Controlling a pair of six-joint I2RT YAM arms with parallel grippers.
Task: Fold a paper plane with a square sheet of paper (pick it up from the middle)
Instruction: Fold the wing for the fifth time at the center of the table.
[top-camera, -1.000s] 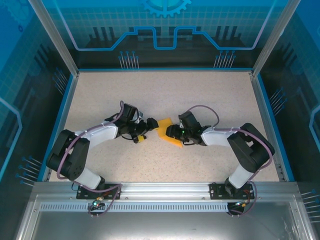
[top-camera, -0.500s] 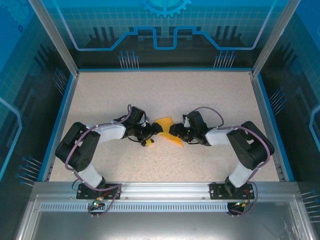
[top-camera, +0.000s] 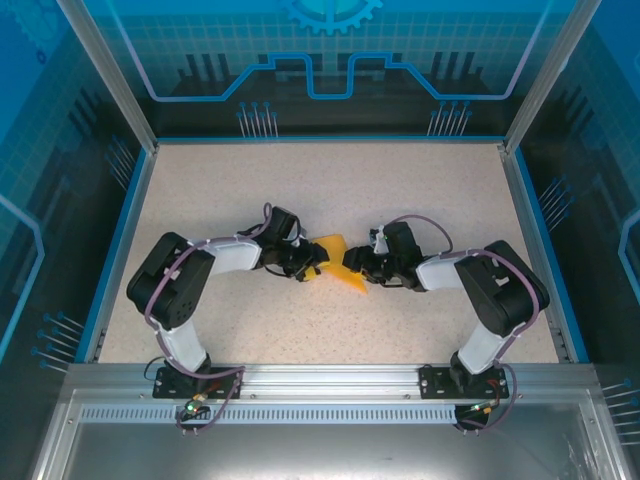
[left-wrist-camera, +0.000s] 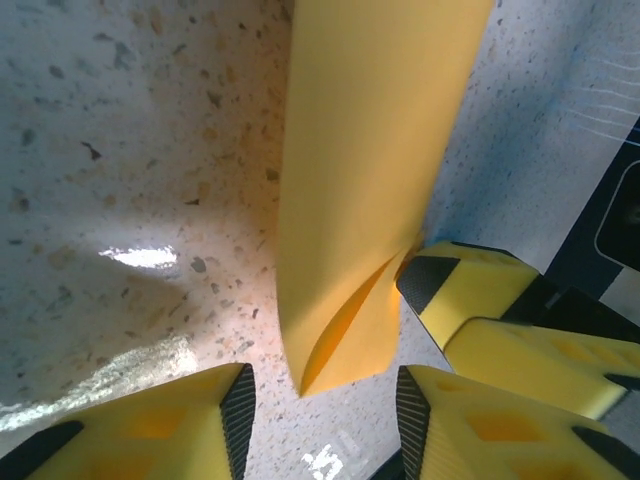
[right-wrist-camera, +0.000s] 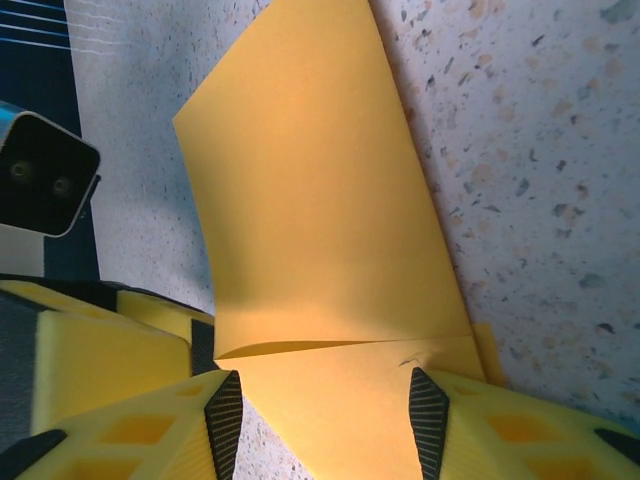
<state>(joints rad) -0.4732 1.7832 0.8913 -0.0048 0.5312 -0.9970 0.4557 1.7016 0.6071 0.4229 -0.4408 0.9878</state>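
Paper (top-camera: 335, 262), partly folded, lies mid-table between both grippers.
Light, floppy and easily mis-creased, so I judge it best pinched at the folded edge, not the loose flap. The left gripper (left-wrist-camera: 320, 410) has jaws spread around its folded end. The right gripper (right-wrist-camera: 325, 420) has jaws spread over the opposite edge. The table (top-camera: 300, 190) leaves room all round, though the grippers crowd each other.

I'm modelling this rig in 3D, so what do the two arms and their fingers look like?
Both the left arm and right arm have black joints and white link shells, each trailing a looping purple cable. The fingers are chunky yellow blocks with recessed pockets and black ribbed pads at the tips.
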